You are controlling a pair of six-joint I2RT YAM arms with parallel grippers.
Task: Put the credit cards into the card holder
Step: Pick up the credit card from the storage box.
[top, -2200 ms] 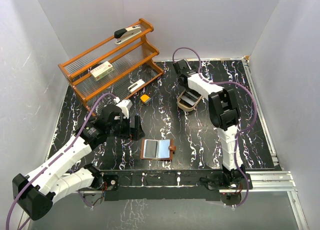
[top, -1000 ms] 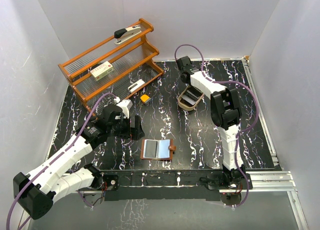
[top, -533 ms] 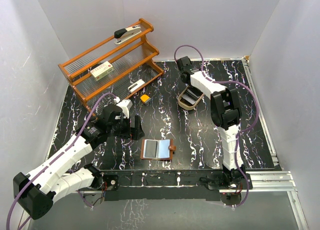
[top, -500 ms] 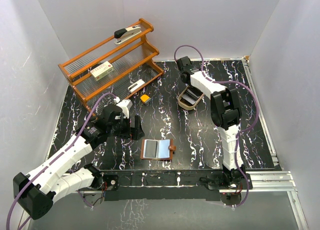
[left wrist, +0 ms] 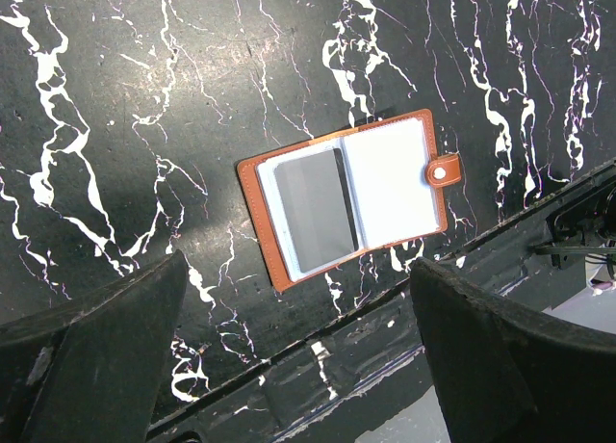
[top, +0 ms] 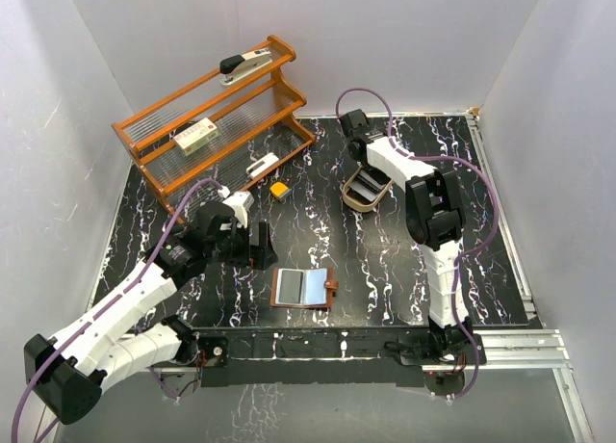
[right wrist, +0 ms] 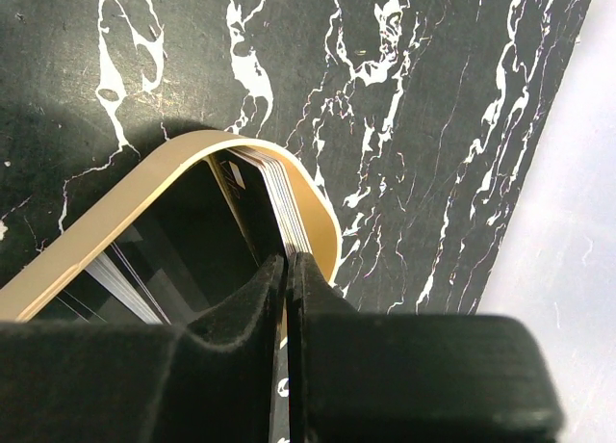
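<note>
The card holder (top: 304, 288) (left wrist: 390, 183) lies open and flat near the table's front edge, reddish-brown with pale inner pockets. A grey credit card (left wrist: 316, 210) sits in its left pocket. My left gripper (top: 255, 246) (left wrist: 298, 299) hovers just left of and above it, jaws wide open and empty. Several credit cards (right wrist: 284, 207) stand on edge against the rounded end wall of the tan oval tray (top: 354, 207) (right wrist: 144, 188). My right gripper (top: 369, 170) (right wrist: 287, 258) reaches down into that tray, its fingers pressed together on the top edge of one card.
An orange wooden rack (top: 207, 125) at the back left carries a stapler (top: 245, 64) and a small box (top: 195, 135). A yellow-orange block (top: 279, 189) lies in front of it, and a white object (top: 260, 164) sits on its lowest shelf. White walls enclose the table.
The right gripper's fingers have closed onto a card edge in the tray. Both arms have otherwise stayed nearly still.
</note>
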